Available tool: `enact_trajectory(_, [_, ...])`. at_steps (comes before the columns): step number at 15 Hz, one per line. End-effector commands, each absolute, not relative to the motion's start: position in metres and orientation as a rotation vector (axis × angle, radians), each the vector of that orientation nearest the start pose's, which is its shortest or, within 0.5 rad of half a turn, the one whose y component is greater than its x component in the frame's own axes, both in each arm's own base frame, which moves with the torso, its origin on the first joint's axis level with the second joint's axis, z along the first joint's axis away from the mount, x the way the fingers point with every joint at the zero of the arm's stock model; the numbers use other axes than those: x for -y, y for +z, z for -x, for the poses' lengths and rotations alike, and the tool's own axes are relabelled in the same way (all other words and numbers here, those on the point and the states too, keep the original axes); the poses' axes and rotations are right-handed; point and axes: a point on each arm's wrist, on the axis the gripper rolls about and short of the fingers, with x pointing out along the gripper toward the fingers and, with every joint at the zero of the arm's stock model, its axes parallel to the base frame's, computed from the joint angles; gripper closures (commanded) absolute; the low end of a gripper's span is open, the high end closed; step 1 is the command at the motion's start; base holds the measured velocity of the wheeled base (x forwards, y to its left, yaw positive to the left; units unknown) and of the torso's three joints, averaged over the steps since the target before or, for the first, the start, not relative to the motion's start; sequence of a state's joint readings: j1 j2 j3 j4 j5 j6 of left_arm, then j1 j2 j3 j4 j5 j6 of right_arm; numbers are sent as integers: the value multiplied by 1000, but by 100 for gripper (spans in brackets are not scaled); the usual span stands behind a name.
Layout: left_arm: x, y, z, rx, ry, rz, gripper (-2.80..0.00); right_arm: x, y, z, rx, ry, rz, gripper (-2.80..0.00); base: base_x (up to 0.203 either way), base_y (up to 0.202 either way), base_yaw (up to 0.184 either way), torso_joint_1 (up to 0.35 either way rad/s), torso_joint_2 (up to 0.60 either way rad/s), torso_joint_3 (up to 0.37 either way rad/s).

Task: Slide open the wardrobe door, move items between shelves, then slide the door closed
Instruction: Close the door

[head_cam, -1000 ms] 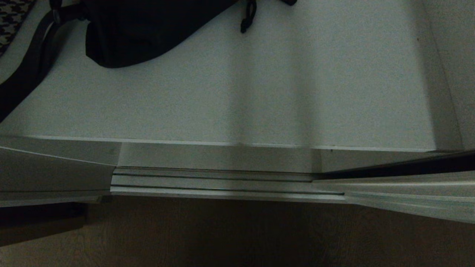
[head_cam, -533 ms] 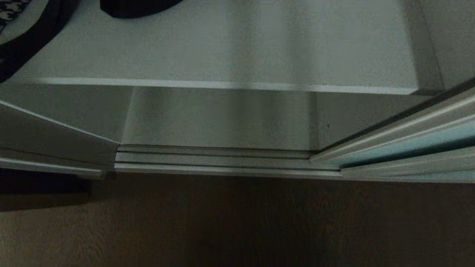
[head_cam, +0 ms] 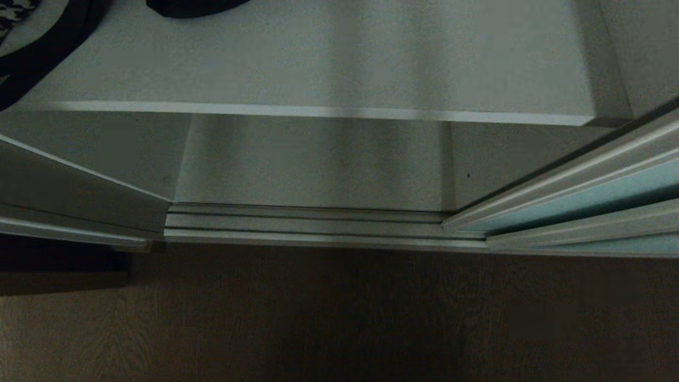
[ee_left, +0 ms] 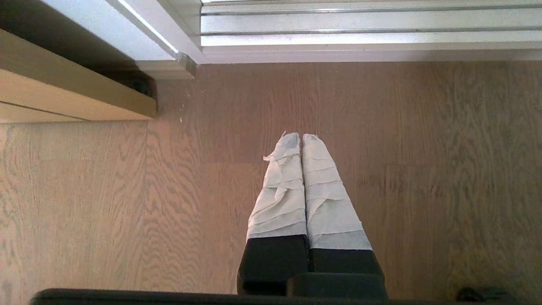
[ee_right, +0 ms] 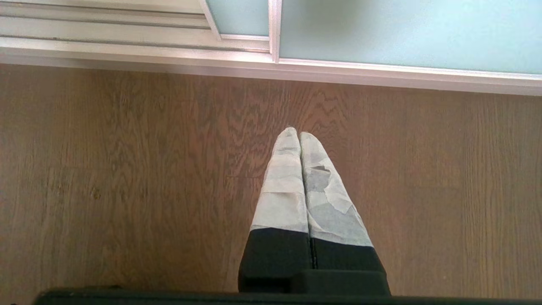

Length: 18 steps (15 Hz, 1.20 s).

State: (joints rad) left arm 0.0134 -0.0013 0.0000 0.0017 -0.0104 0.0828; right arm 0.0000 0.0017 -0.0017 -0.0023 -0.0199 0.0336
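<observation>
1. The wood floor (head_cam: 339, 318) fills the foreground before the open wardrobe bay.
2. The sliding wardrobe door (head_cam: 594, 199) stands pushed to the right.
3. A white shelf (head_cam: 329, 63) carries a black bag (head_cam: 196, 6) at its far left.
4. The left gripper (ee_left: 301, 136) and the right gripper (ee_right: 299, 132) hang over the floor, each pressed closed and empty.

Ribbed silver floor track (head_cam: 318, 225) runs across the wardrobe opening. Brown wood-grain floor (head_cam: 339, 318) lies in front of it. A pale wooden board (ee_left: 72, 91) stands beside the track's end. A houndstooth-patterned fabric (head_cam: 13, 10) shows at the far corner.
</observation>
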Motion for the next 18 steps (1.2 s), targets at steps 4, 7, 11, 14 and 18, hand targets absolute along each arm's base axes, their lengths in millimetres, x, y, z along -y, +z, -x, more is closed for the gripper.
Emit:
enact_trajectory(4, [1, 75, 23, -3, 5, -86, 0, 0, 76, 23, 3, -20, -34, 0, 0, 0, 0, 0, 0, 0])
enact_trajectory(7, [1, 75, 23, -3, 4, -83, 0, 0, 76, 23, 2, -20, -34, 0, 0, 0, 0, 2, 2, 71])
enact_trajectory(11, [1, 76, 23, 0, 5, -81, 0, 0, 76, 23, 3, -20, -34, 0, 0, 0, 0, 4, 3, 185])
enact_trajectory(14, [1, 76, 23, 0, 5, -81, 0, 0, 76, 23, 3, -20, -34, 0, 0, 0, 0, 1, 4, 201])
enact_trajectory(18, [1, 76, 23, 0, 5, -81, 0, 0, 76, 23, 2, -20, -34, 0, 0, 0, 0, 4, 4, 198])
